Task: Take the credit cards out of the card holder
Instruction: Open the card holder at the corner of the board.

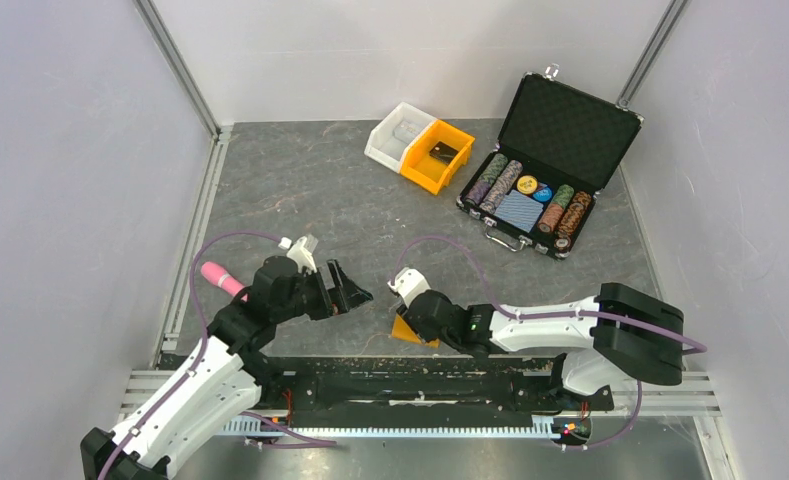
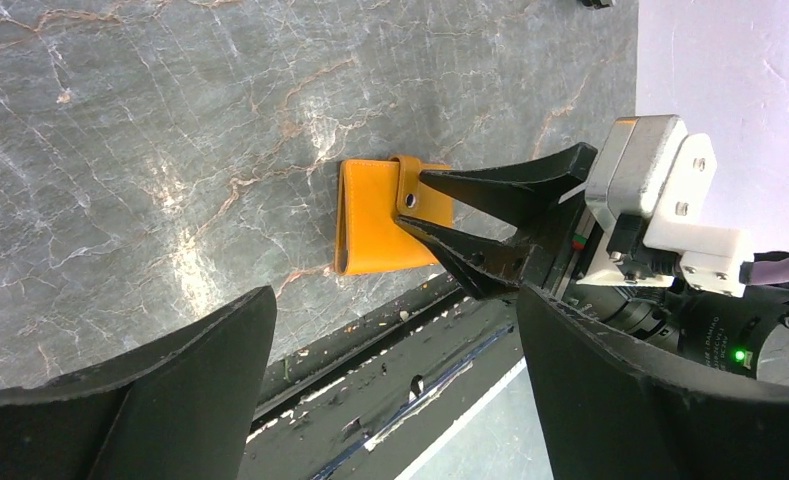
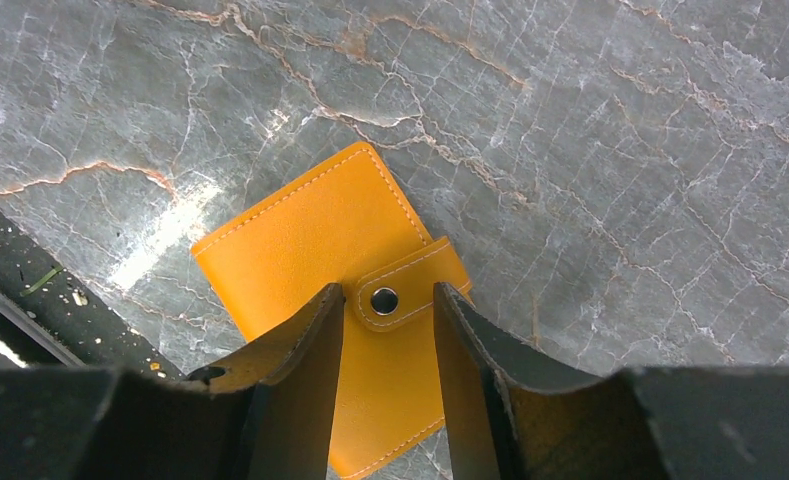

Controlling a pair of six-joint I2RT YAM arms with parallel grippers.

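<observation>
Card holder (image 3: 310,250) lies closed, strap snapped, on worktop (image 1: 300,190) nr front edge. R gripper (image 3: 387,290): jaws narrowly apart, straddling the snap. L gripper (image 1: 340,288): jaws wide apart, empty. Rear: orange bin (image 1: 425,172) w/ dark item; chip case (image 1: 570,125) open, chips inside.

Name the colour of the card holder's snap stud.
Silver snap stud, dark centre; best in right wrist view.

Black rail (image 3: 30,290) hems card holder (image 3: 300,240); table (image 3: 620,150) beyond open.
</observation>
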